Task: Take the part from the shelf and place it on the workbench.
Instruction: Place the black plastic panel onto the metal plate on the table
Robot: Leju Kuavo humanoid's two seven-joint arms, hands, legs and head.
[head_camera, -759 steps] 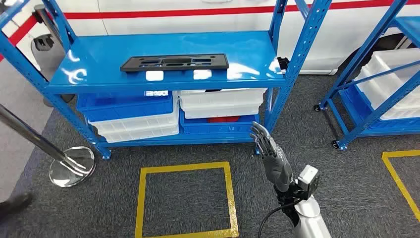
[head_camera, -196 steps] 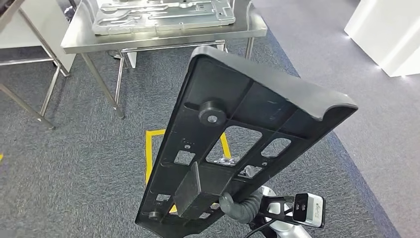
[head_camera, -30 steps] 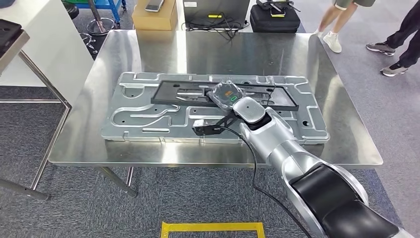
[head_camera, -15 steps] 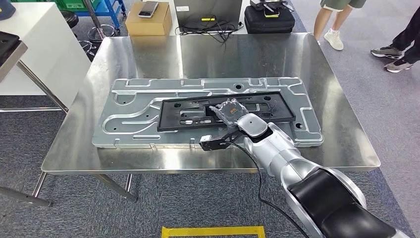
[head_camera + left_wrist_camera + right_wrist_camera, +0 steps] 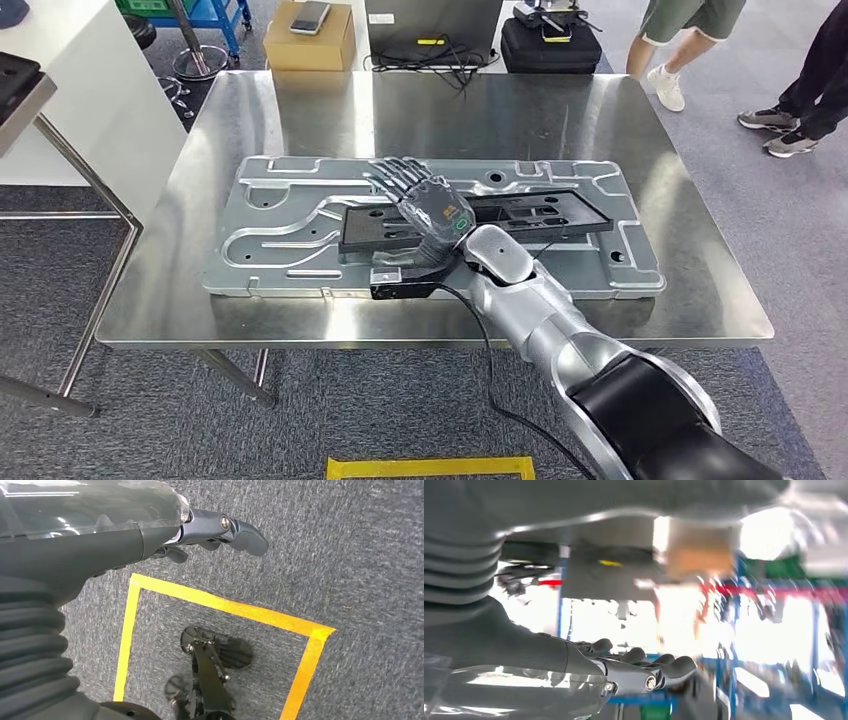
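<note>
Part now lies flat on the grey fixture plate mid-workbench, released: half a second ago the right hand was already open, now it moves above, fingers spread, empty. Placement looks done. Left hand hangs over the floor, holding nothing.

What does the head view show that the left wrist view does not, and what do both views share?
Only the head view shows the steel workbench, the grey metal fixture plate on it, the black part lying on that plate, and the right robot hand above the part with its fingers spread, holding nothing. People's legs stand beyond the bench.

Only the left wrist view shows the left robot hand, hanging over the floor and holding nothing.

Both views share the grey carpet and yellow floor tape.
</note>
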